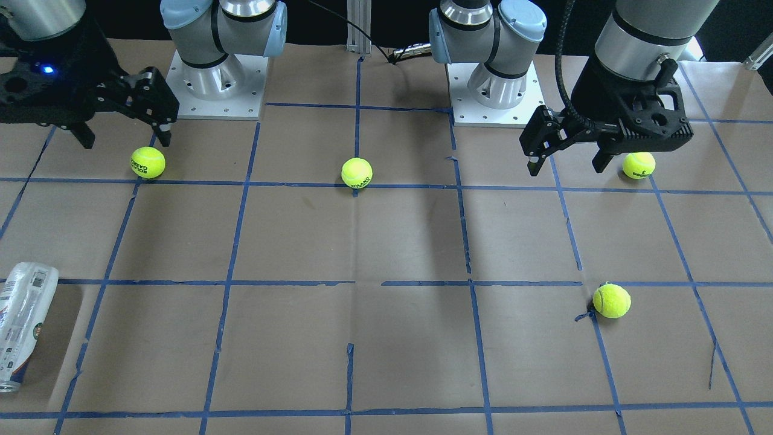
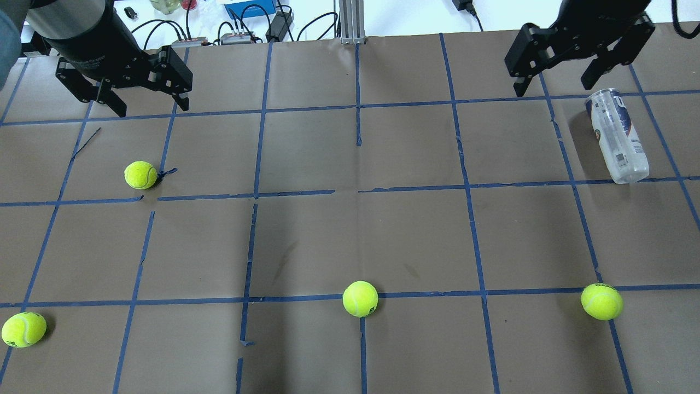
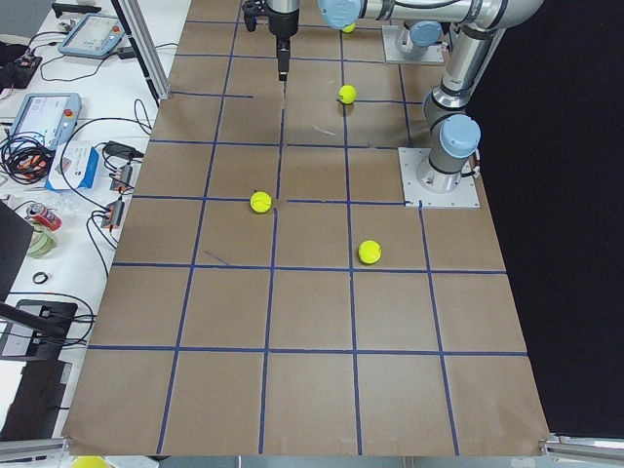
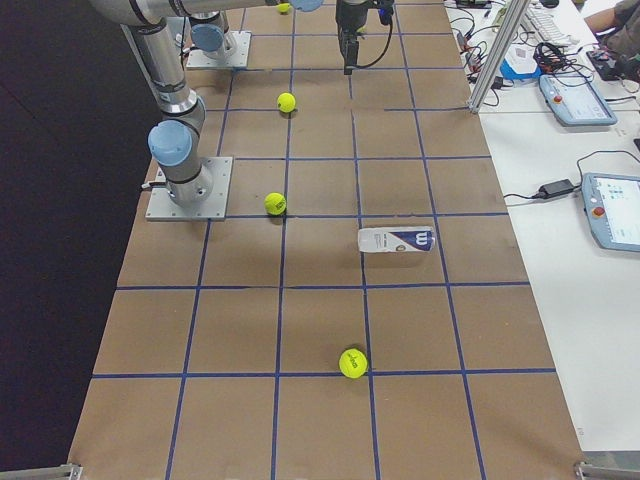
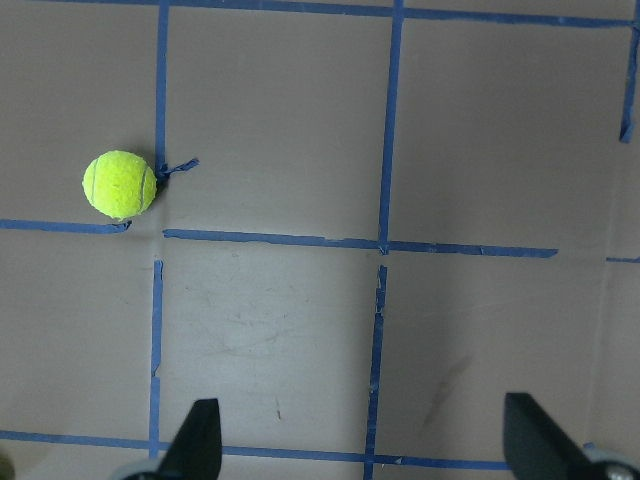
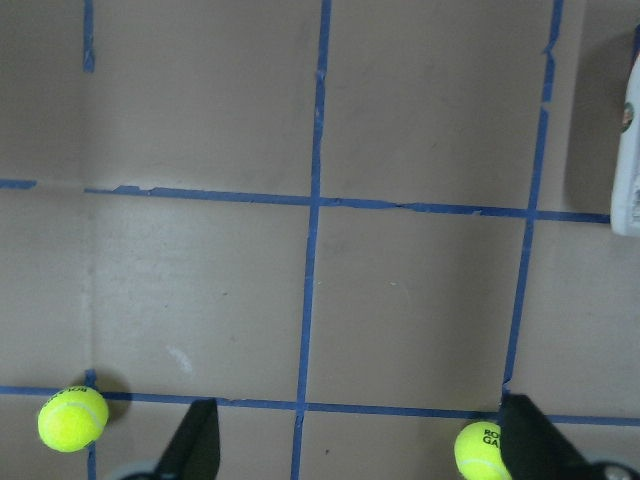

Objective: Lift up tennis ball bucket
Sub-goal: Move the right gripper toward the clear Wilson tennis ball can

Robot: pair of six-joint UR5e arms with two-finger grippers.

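The tennis ball bucket [image 2: 618, 137] lay on its side on the table [image 2: 415, 241], on the robot's right and towards the far edge. It was a slim tube of clear, glossy plastic wrapped in a white-and-navy label, with a white "W" showing in the exterior right view [image 4: 397, 240]. The table was covered in matt brown paper, creased in places and crossed by a grid of blue tape that had torn and lifted at several joints. Four fuzzy yellow-green tennis balls [image 2: 360, 299] rested well apart on it.

The front-facing view cut the tube off at its left edge [image 1: 21, 326], and the right wrist camera caught only a pale sliver of it at its right border [image 6: 628, 150]. Whether either end of the tube carried a lid could not be made out. The print on the balls could be read only in part.

The right fingers [image 2: 595, 71], black and angular, hung released and spread wide high above the table, well apart from the tube, grasping nothing. The left fingers [image 2: 183, 97] were likewise released and wide apart, empty, and pointed down over the far left of the table, with one ball [image 5: 119, 184] lying ahead of them in the wrist view
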